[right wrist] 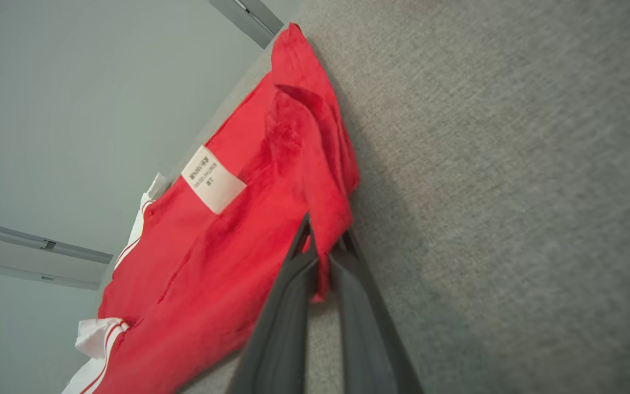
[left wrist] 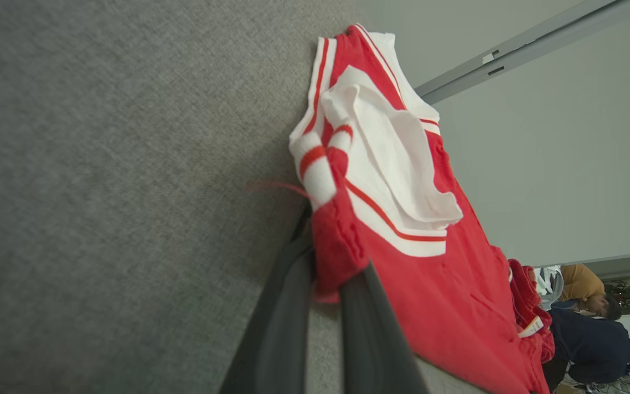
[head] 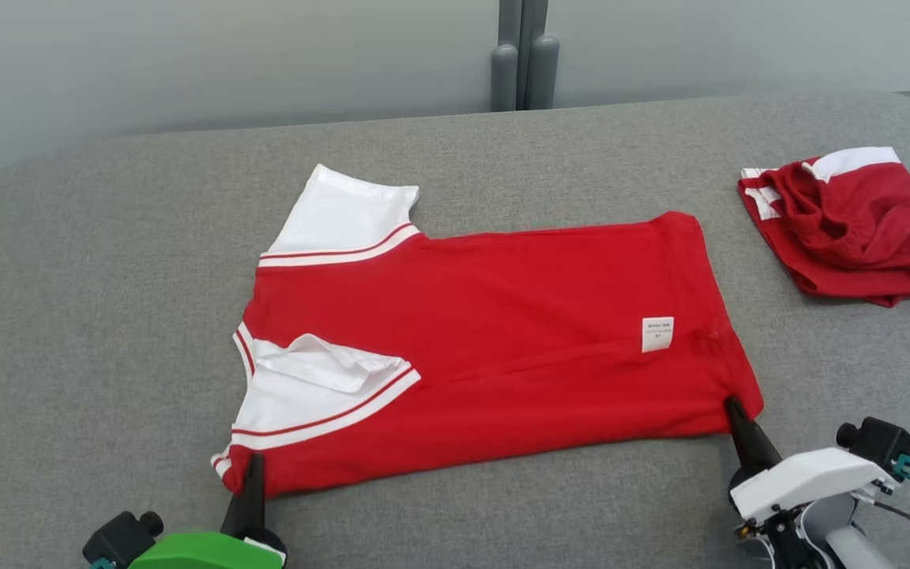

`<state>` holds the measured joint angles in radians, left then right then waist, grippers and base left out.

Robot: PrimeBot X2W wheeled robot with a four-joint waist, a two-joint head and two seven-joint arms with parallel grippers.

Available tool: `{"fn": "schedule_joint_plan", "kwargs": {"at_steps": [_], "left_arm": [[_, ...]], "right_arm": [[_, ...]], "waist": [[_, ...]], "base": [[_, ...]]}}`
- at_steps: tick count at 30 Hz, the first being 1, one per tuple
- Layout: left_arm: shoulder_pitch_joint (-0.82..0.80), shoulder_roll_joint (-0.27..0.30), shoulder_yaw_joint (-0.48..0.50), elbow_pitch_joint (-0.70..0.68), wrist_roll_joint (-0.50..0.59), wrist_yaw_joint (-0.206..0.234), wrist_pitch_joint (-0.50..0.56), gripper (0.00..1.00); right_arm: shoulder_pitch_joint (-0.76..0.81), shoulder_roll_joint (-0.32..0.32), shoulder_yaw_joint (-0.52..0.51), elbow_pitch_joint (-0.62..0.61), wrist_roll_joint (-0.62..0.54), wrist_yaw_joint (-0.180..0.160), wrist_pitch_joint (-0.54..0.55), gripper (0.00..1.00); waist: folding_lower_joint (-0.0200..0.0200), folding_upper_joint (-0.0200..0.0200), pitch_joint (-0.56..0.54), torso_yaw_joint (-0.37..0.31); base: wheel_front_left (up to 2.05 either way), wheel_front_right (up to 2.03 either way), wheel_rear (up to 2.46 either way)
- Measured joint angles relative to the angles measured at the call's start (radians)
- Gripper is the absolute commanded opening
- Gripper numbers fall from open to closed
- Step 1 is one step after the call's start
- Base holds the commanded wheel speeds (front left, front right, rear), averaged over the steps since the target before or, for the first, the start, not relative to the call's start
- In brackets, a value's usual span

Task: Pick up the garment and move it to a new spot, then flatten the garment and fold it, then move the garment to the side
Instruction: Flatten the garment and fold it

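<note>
head view: the red garment (head: 486, 348) lies spread mid-frame on the grey counter (head: 107, 316), folded shorts (head: 850, 229) at upper right. we see our left jaws clamped on its lower-left corner, right jaws on its lower-right. left wrist view: jaws together on striped cloth, centre. right wrist view: jaws pinching red hem, centre.

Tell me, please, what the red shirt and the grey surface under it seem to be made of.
The red shirt looks like a thin, soft knit fabric, matte: it lies limp and bunches into small folds at its corners. The grey surface seems to be a woven textile covering, matte, with a fine speckled weave.
</note>
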<state>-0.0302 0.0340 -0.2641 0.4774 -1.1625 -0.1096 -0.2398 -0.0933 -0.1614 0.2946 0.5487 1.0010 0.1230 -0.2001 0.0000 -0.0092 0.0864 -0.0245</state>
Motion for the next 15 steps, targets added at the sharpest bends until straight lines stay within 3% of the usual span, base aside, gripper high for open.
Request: {"fn": "schedule_joint_plan", "kwargs": {"at_steps": [11,15], "left_arm": [[0.114,0.015,0.003,-0.121,0.017,0.002,-0.003,0.0],[0.16,0.022,0.001,-0.141,0.041,0.023,-0.003,0.0]], "right_arm": [[0.126,-0.04,0.009,-0.104,0.058,0.0,0.079,0.0],[0.175,-0.063,0.012,-0.126,0.064,0.0,0.098,0.0]], "waist": [[0.0,0.0,-0.036,-0.002],[0.0,0.0,-0.051,-0.004]], "base": [[0.0,0.0,0.0],[0.0,0.0,0.0]]}}
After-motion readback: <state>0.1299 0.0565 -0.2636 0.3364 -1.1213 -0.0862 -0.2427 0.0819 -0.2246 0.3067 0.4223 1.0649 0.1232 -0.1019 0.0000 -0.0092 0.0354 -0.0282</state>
